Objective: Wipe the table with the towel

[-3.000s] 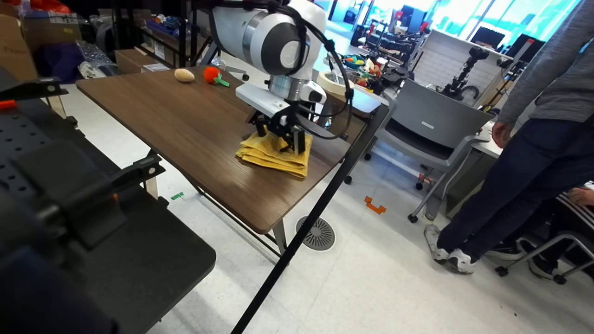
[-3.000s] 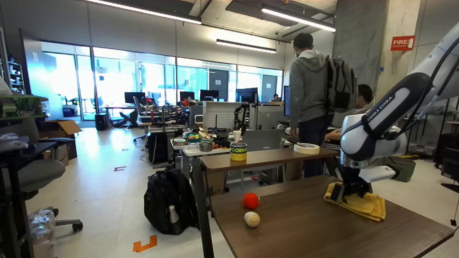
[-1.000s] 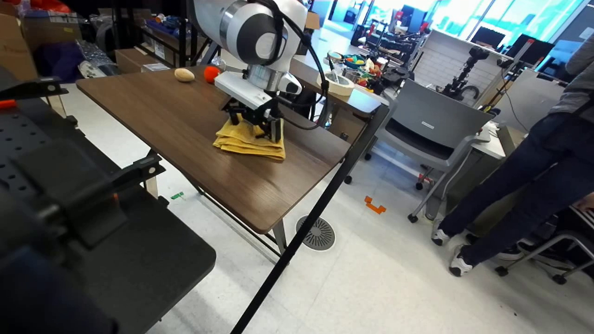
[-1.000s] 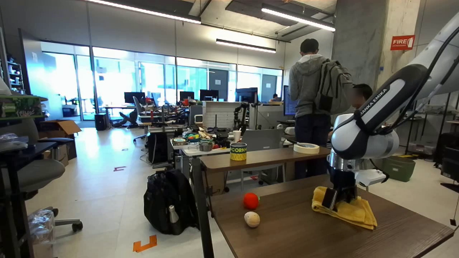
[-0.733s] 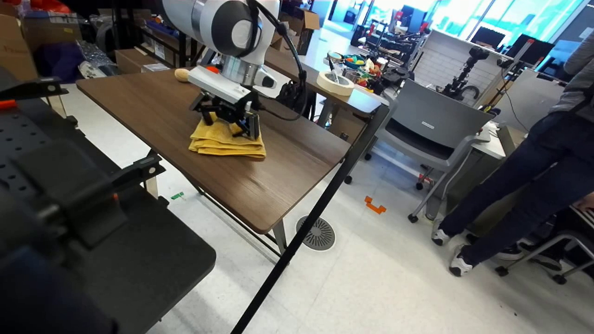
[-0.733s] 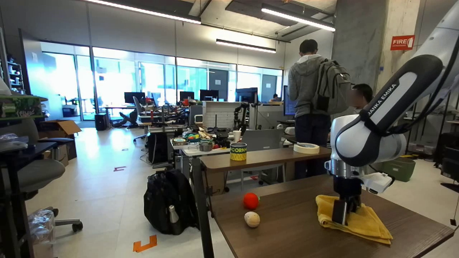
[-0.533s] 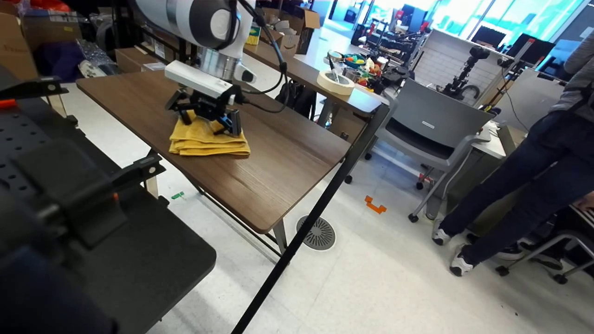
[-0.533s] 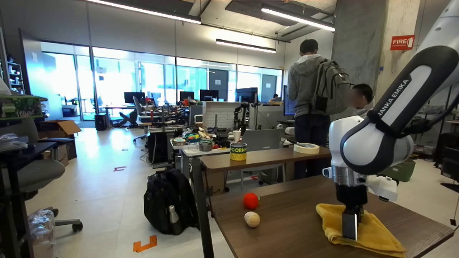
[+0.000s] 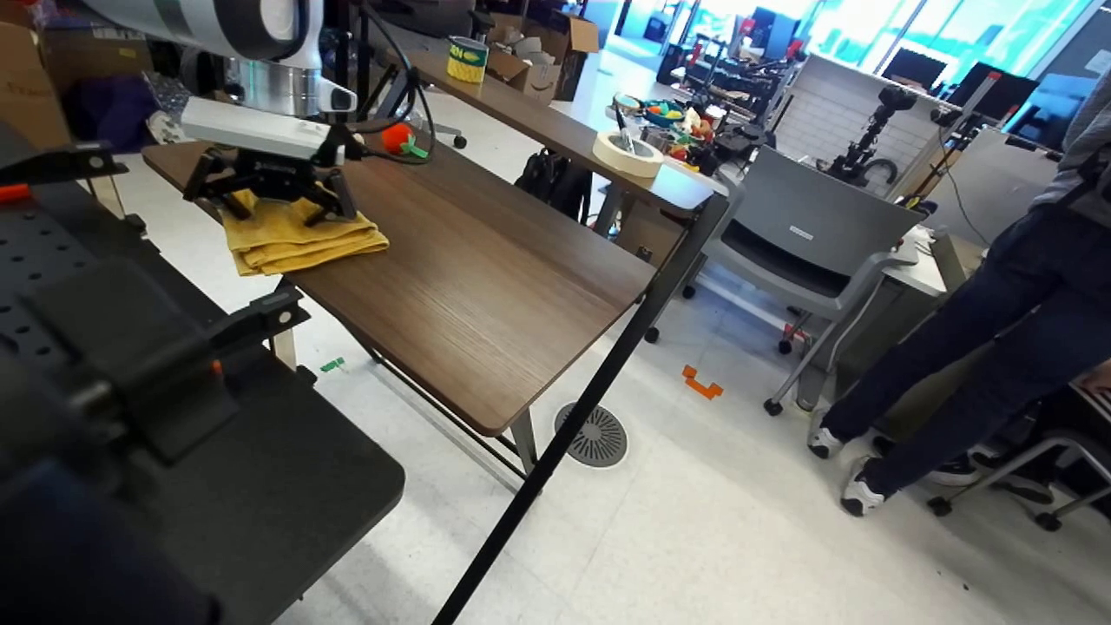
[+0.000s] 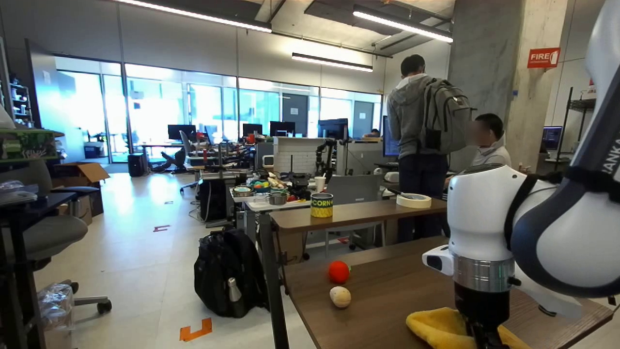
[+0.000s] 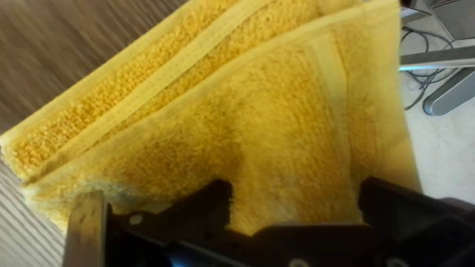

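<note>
Glass walls (image 10: 155,102) on the left in an exterior view, then a black backpack (image 10: 231,276) on the floor (image 10: 140,271), a can (image 10: 321,205) reading "CORN" on a brown shelf (image 10: 373,212), a red ball (image 10: 339,272) and speckled egg (image 10: 340,296) on the wood-grain tabletop (image 10: 378,305). Folded yellow towel (image 9: 299,247) sits there too, lapping its long edge; claw (image 9: 276,208) is spread wide, tips on it, not gripping anything afaict. Far right: "FIRE" sign (image 10: 544,57), cut-off "RANKA" on the arm (image 10: 566,242).
</note>
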### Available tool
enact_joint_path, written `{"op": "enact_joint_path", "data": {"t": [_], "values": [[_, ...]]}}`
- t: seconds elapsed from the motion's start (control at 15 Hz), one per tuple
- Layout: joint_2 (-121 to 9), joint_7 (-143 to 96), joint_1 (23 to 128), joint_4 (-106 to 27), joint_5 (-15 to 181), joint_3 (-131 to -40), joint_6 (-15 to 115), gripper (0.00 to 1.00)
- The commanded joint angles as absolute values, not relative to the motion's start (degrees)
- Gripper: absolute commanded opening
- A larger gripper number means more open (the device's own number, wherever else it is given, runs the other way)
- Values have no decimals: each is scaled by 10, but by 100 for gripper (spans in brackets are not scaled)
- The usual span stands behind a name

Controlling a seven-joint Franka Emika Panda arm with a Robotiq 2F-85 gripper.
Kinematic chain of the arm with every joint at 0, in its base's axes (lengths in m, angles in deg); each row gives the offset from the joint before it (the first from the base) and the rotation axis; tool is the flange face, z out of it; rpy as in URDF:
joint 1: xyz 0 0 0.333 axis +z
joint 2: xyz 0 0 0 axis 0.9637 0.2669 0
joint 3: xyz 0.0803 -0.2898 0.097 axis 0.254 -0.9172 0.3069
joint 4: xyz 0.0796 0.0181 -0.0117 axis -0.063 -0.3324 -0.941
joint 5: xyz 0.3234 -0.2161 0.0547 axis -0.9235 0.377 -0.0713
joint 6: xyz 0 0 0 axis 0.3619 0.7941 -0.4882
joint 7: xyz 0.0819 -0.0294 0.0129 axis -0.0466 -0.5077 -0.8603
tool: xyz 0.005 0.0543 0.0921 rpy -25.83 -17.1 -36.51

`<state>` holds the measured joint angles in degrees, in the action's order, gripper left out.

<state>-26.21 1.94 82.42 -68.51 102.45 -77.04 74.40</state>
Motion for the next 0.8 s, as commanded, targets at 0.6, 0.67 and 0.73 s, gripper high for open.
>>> {"op": "enact_joint_path", "data": {"t": [0.6,0.67,0.73], "values": [[-191,14,861,-637,1051,-819,867,100],[-195,10,848,-639,1042,-825,863,100],[-195,4,834,-638,1034,-833,864,100]]}}
